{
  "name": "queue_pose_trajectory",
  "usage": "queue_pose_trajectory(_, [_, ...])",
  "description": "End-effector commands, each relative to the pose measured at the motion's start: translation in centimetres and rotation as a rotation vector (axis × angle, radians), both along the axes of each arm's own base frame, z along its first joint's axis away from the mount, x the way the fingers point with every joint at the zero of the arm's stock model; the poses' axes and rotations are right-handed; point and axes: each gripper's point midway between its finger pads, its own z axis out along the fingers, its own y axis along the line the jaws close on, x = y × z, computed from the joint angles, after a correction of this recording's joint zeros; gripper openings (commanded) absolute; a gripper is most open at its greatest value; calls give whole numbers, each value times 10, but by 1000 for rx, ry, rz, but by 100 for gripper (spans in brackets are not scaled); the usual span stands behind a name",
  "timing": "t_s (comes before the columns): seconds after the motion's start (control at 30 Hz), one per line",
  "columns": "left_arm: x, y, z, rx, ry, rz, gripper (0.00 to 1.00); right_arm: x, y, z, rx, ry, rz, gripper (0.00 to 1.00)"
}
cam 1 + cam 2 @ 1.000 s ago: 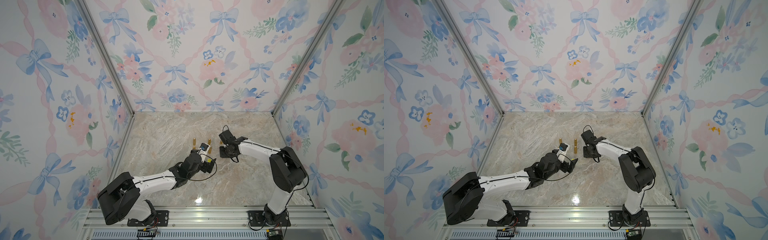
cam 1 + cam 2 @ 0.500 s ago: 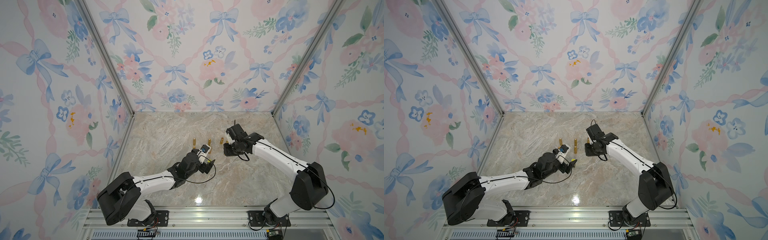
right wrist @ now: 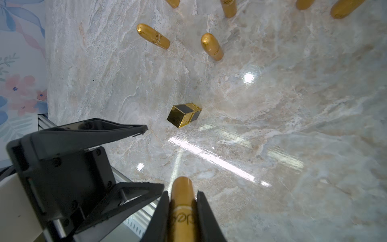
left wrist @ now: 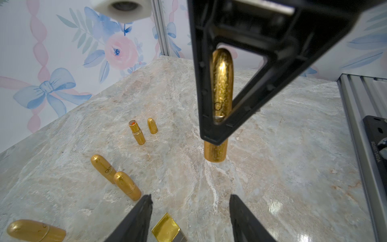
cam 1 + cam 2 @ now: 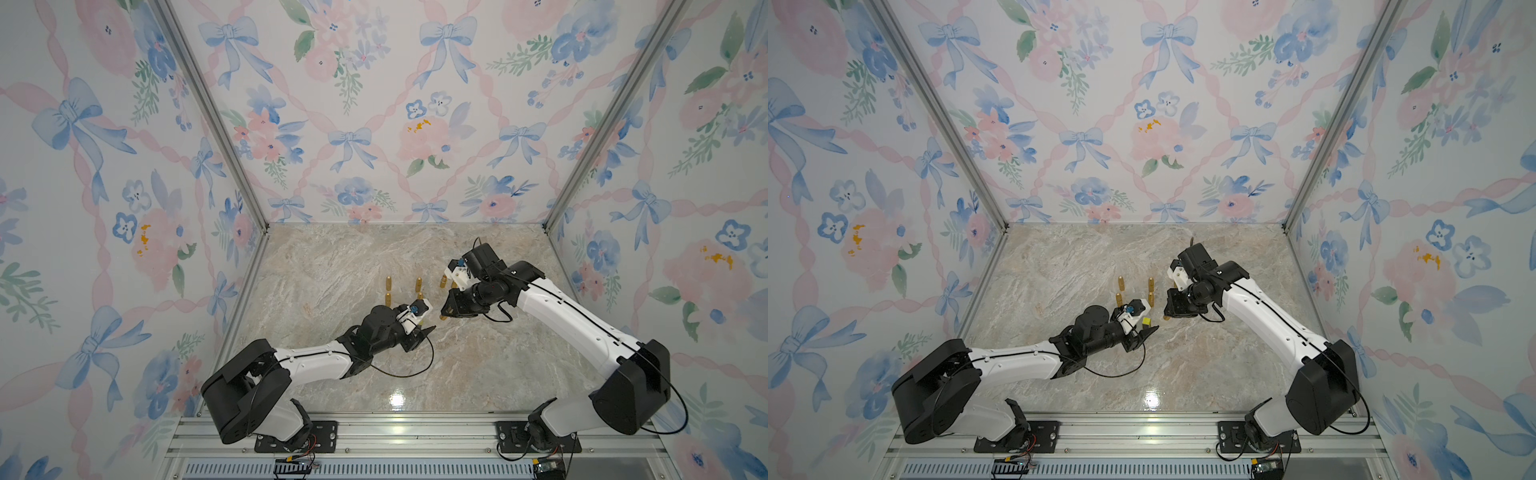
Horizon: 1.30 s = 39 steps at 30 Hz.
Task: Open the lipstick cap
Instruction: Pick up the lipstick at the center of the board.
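My right gripper is shut on a gold lipstick, clamping it near the seam by the logo. In the left wrist view that lipstick stands upright, rounded cap up, with its base well above the marble. My left gripper faces it from a short way off with its jaws open and nothing between them. A square gold-and-black lipstick stands on the marble under the left fingers. In both top views the left gripper and right gripper nearly meet mid-table.
Several capped gold lipsticks stand behind the grippers on the marble table. One opened lipstick stands beside its loose cap. Floral walls close in three sides and an aluminium rail runs along the front.
My right arm has swung out and stretched, lifting the lipstick well up off the table toward the left gripper. The left jaws have narrowed from fully wide and the left gripper has edged forward.
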Motion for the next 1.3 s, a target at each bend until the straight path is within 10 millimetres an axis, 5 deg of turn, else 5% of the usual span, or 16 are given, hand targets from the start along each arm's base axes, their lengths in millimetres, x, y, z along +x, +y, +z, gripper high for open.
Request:
queue_pose_trajectory(0.0, [-1,-14,12,-33,-29,-69,55,-11,10,15,66,20,34,21])
queue_pose_trajectory(0.43, [-6,-31,24,-88,-19,-135,40,-8,19,12,101,29,38,21])
queue_pose_trajectory(1.07, [3,-31,31,-129,-7,-80,11,-9,18,8,103,24,42,21])
queue_pose_trajectory(1.27, [5,-26,25,-124,10,-47,0,-6,16,14,108,-1,36,30])
